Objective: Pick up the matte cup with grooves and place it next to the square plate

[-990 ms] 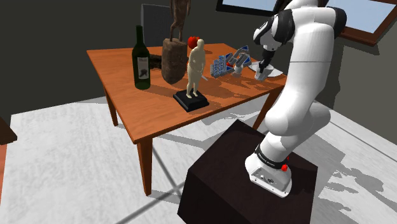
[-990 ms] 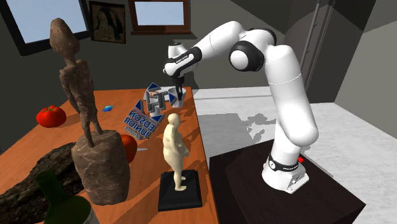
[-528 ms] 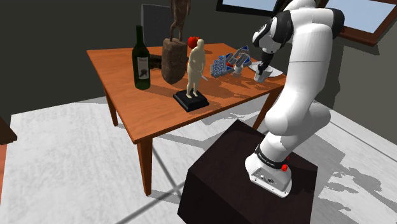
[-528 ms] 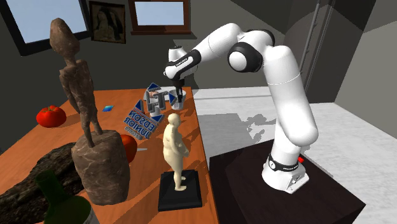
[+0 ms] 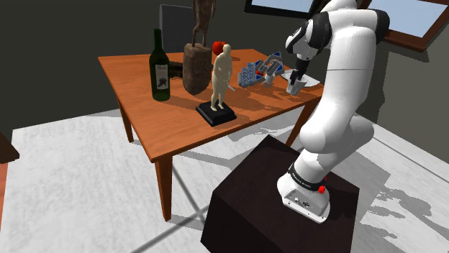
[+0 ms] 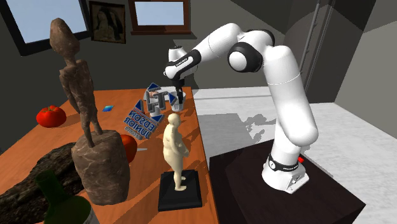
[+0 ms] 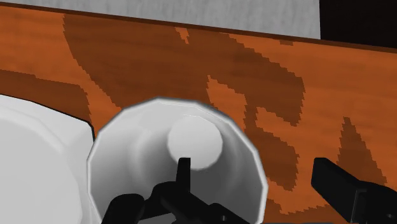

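Just beside the plate (image 7: 38,165), at its rounded corner, the cup (image 7: 146,146) is seen standing upright on the table (image 7: 159,57), mouth up. Both are drawn plain white, and no grooves can be made out from above. The gripper (image 7: 251,168) is held straight over the cup with its two fingers spread apart. One finger (image 7: 183,175) is lowered inside the mouth and the other is kept outside the wall, on the side away from the plate, so that the wall could be pinched between them. Neither is pressed against the wall, so nothing is gripped. Since the cup is already set against the plate, the goal is judged met or nearly so. Near the plate a blue and white box (image 6: 143,119) is found, on which "EDSON JUNIOR" can be read. Farther from the plate a bottle (image 5: 159,68) is stood; its label cannot be read.
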`<state>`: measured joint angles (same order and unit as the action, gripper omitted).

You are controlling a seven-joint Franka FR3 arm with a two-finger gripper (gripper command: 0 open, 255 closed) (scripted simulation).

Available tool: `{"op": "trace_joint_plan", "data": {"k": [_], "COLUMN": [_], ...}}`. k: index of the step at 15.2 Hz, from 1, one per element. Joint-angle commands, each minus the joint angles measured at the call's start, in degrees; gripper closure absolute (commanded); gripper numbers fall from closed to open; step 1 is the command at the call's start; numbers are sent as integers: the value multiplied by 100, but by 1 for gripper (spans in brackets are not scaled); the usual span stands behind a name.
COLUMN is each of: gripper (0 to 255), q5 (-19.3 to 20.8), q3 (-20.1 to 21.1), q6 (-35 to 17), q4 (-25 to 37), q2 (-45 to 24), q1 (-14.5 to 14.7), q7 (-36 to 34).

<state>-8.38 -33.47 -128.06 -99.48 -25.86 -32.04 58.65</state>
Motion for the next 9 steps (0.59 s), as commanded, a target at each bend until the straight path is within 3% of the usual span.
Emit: {"op": "trace_joint_plan", "data": {"k": [1,5,9], "gripper": [0,0,0], "q5": [0,247,247], "q3": [0,-125,-124], "q6": [0,556,556], "q4": [0,202,202], "q2": [0,395,395], "q1": [0,169,168], "q7": [0,-152,-152]}}
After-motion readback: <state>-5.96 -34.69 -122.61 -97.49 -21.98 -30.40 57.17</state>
